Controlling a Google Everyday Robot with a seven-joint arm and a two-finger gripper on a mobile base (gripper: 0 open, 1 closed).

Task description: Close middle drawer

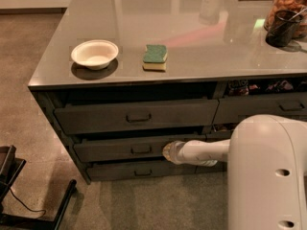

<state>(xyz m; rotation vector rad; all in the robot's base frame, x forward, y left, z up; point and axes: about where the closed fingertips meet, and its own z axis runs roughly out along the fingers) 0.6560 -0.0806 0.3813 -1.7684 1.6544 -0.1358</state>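
The middle drawer [120, 148] is a wide dark-grey drawer with a low flat front and a small loop pull [141, 150]. It sits under the taller top drawer [136, 115] and stands out only slightly from the cabinet. My gripper [166, 152] is at the end of the white arm and rests against the drawer front, just right of the pull. My white arm body [268, 176] fills the lower right.
A bottom drawer [139, 170] lies below. On the grey counter [192, 47] are a white bowl [95, 53], a green-and-yellow sponge [155, 57] and a dark cup [282, 28]. Narrower drawers [268, 107] are at right. A black stand [19, 195] is on the floor at left.
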